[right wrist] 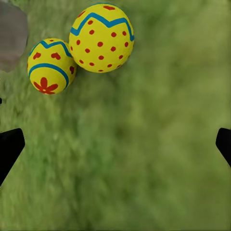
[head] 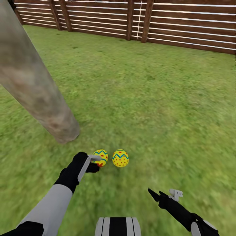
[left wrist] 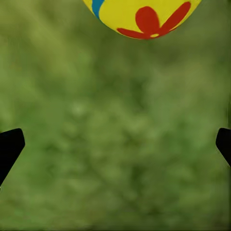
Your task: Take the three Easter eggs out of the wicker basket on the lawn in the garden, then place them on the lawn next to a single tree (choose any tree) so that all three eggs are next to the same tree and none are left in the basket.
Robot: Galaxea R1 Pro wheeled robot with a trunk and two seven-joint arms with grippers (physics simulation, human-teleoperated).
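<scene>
Fingers (left wrist: 10, 147) of the left arm are spread beside the flower-marked egg (head: 100, 157) on the lawn (head: 157, 98); right fingers (right wrist: 9, 147) spread too. Dotted egg (head: 120, 158) lies alongside, near the tree (head: 39, 95). Next: fetch a third egg.

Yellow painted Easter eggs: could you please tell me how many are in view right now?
2. The flower-marked yellow egg lies on the green lawn at the open left gripper; the red-dotted yellow egg lies beside it, near the grey-beige tree trunk. A third may be out of frame.

Left gripper (head: 93, 163) extended forward and low, jaws spread wide; right gripper (head: 164, 193) drawn back, jaws parted, empty.
</scene>
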